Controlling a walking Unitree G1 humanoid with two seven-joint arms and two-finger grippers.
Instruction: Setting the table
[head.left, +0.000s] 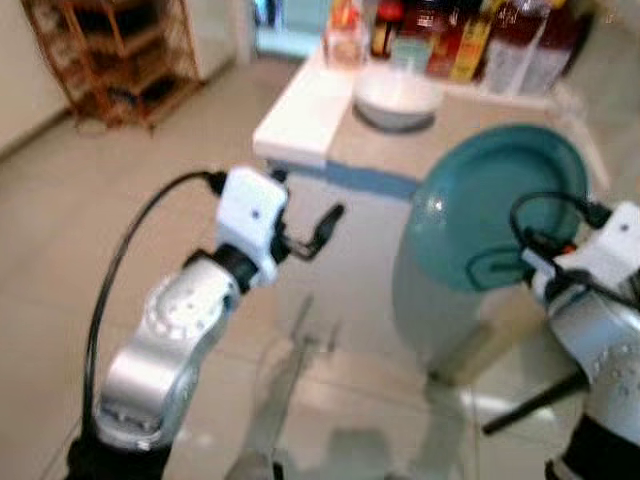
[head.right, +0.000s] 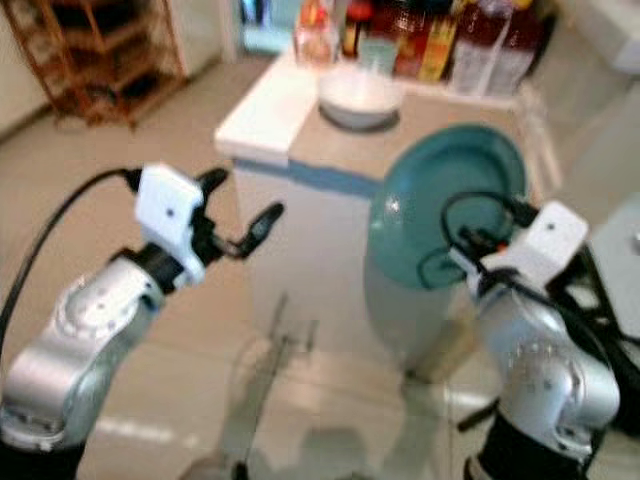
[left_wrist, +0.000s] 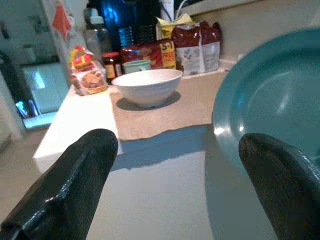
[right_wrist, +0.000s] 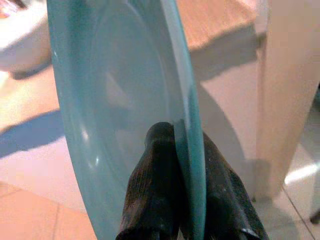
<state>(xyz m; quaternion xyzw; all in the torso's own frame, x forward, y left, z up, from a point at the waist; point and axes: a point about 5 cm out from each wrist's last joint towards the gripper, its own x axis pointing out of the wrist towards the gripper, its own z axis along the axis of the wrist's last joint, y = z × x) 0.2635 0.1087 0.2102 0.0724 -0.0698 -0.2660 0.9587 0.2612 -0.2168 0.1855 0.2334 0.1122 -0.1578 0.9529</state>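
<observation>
Right wrist view, right end effector (right_wrist: 176, 145) clamped on teal plate (right_wrist: 125, 90) rim, left end effector (left_wrist: 175, 165) apart.

Bowl (head.left: 398, 100) on counter (head.left: 470, 125), jars & bags (head.left: 480, 40) behind, plate (head.left: 495, 205) in front.

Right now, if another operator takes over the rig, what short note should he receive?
Right gripper: shut on the rim of the teal plate, which it holds up on edge in the air, in front of the counter.
Left gripper: open, holding nothing, raised and pointing toward the counter.
White bowl: on the counter, in front of the jars and food packets.
Done: plate is in hand.
Left: set the plate at its place; bring the bowl too, probably.
</observation>
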